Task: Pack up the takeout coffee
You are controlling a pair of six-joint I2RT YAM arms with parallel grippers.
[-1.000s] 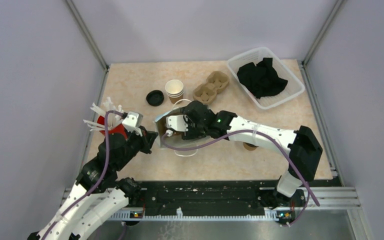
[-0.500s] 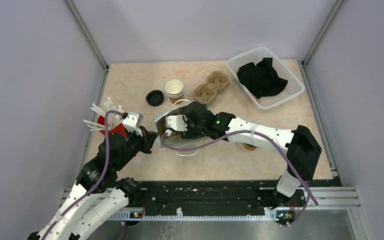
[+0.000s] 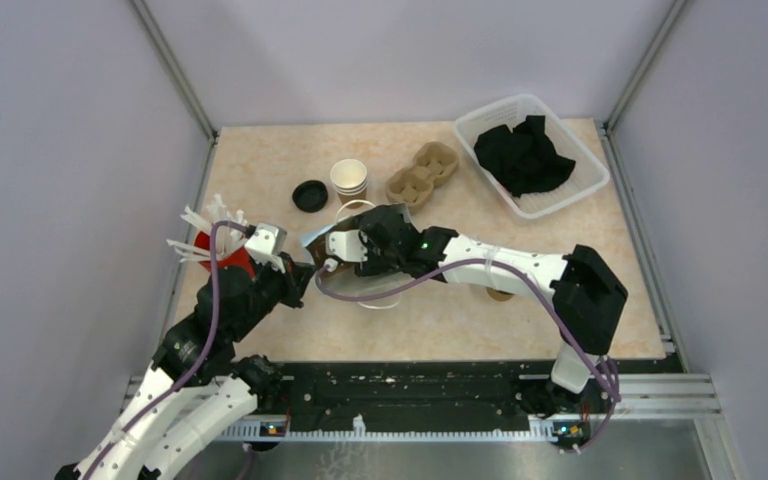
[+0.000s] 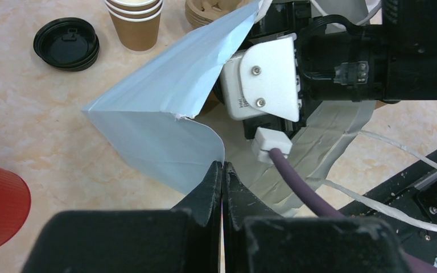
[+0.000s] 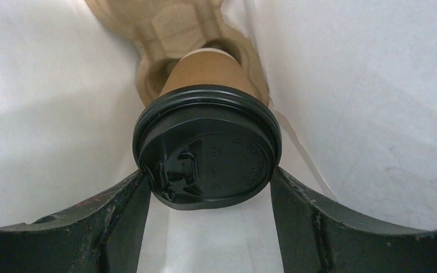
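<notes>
Your right gripper (image 5: 207, 179) now sits deeper in the bag (image 4: 159, 108), clamped on one lidded cup (image 5: 207, 142), while your left gripper (image 4: 222, 169) pinches the bag's edge; the other cup (image 3: 349, 178) waits unlidded.

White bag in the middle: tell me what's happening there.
The left gripper pinches the edge of the bag with shut jaws, holding its mouth open. The right gripper reaches inside, jaws closed on a lidded cup held just above a cardboard carrier within the bag. A lidless cup stack and a loose black lid wait on the table.
</notes>
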